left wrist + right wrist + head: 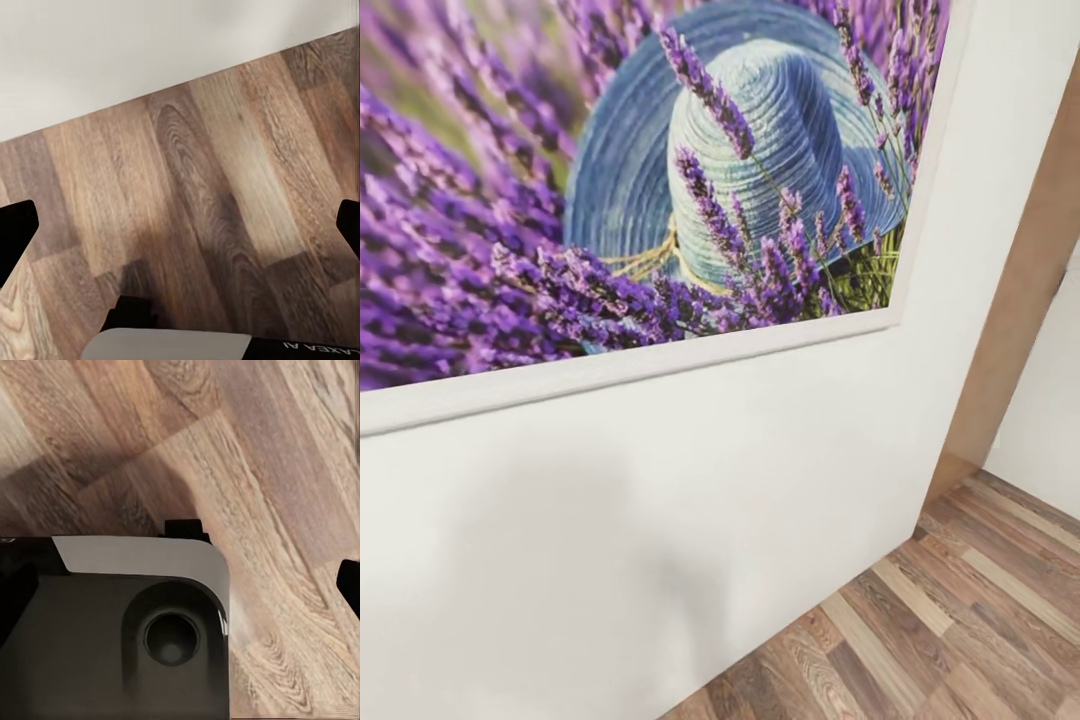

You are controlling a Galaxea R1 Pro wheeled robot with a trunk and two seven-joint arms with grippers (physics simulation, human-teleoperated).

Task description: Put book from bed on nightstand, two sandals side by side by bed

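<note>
Our left gripper [180, 225] shows as two dark fingertips [16, 232] at opposite edges of the left wrist view, spread wide apart with nothing between them but the wood-plank floor [202, 202]. Our right gripper [180, 585] likewise has its tips far apart, though one is hard to pick out against the dark robot base [112, 637] beneath it. Both sets of fingers are cut off by the frame. In the head view we face a white wall [660, 520] close up, bearing a framed picture [610, 180] of lavender and a blue straw hat, cropped at the top and left. To the right a brown door frame [1025, 290] is partly visible.
</note>
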